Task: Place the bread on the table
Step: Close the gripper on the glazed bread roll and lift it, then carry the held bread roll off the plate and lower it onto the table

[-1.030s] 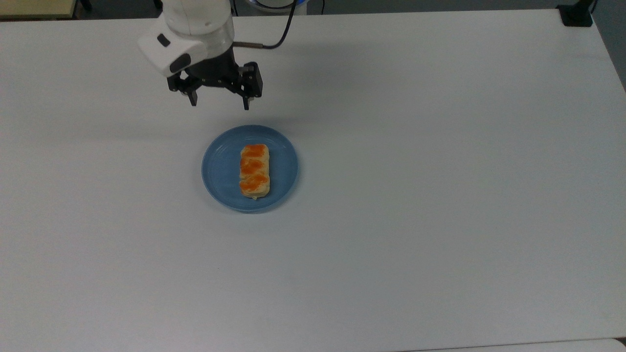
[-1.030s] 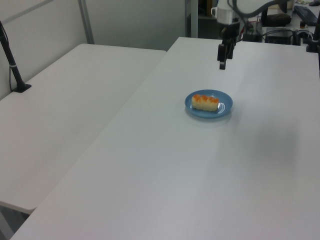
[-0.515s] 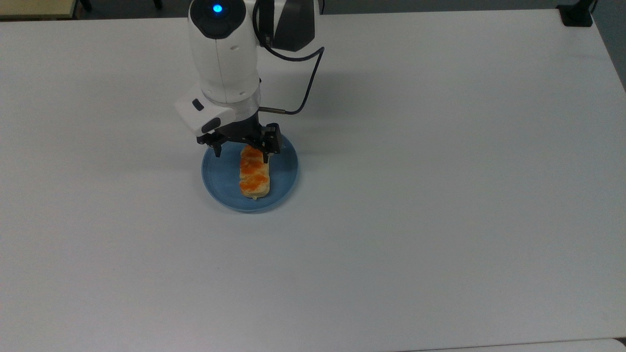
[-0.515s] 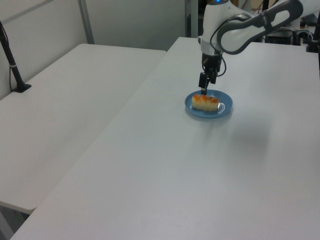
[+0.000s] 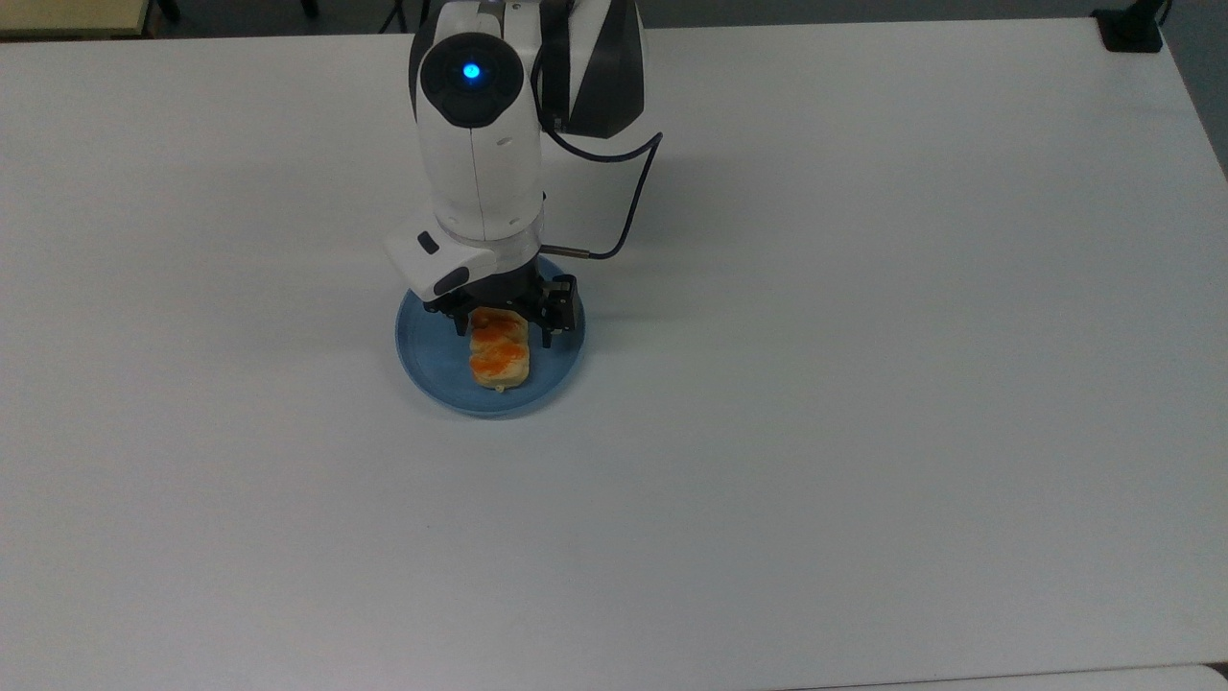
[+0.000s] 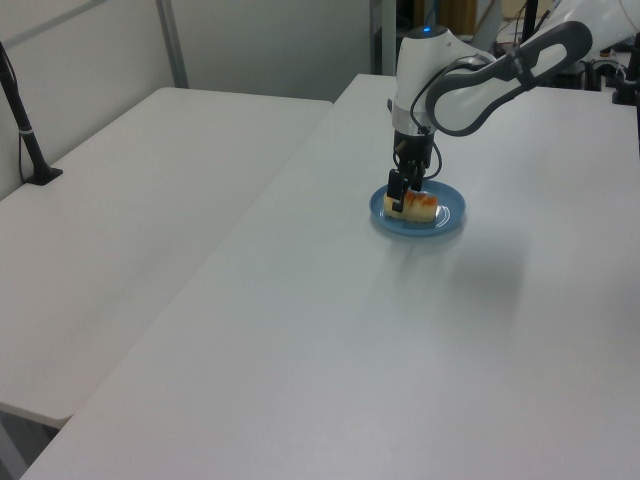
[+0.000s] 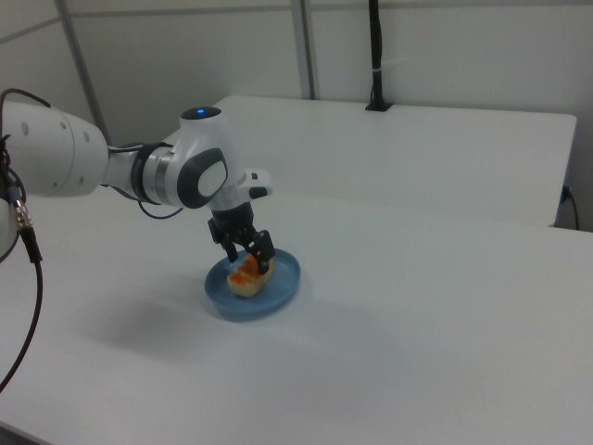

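A white Franka arm with glossy rounded casings lowers its black pincer point(image 5: 506, 336) over the bread point(image 5: 499, 355), a small oblong pale-yellow bun with orange-brown glazed stripes, which lies on a round blue plate point(image 5: 430, 357) with a shallow raised rim, near the middle of the smooth, matte white desk point(image 5: 863, 384). In the top view the two fingers are spread and straddle the bun's far end, one on each long side, with its near end showing past them; whether the pads touch the crust cannot be made out. In the left view the pincer point(image 6: 402, 194) hides part of the bread point(image 6: 421, 208) on the plate point(image 6: 448, 217); in the right view the pincer point(image 7: 248, 252) stands over the bread point(image 7: 245, 276) and covers part of the bun's top, with the plate point(image 7: 282, 283) beneath. A thin black cable point(image 5: 628, 206) loops from the wrist, and a blue light point(image 5: 471, 71) glows on the arm's upper housing, which blocks the plate's far rim in the top view
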Motion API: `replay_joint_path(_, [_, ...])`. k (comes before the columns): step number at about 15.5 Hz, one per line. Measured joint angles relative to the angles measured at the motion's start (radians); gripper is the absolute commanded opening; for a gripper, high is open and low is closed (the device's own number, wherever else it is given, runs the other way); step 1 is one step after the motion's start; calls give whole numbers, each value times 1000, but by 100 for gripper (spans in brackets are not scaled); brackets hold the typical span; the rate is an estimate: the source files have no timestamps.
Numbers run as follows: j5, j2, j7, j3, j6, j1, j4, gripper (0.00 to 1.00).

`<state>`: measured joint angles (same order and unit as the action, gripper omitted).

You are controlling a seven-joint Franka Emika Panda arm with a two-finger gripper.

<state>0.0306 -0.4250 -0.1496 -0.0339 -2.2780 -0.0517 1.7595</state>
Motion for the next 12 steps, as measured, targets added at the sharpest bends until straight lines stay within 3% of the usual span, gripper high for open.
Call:
replay_joint_path(3, [19, -20, 0, 0, 0, 6, 0, 40])
replay_joint_path(9, [21, -17, 4, -1, 0, 13, -18, 38])
replay_joint_path(12, [24, 24, 76, -3, 55, 48, -29, 38])
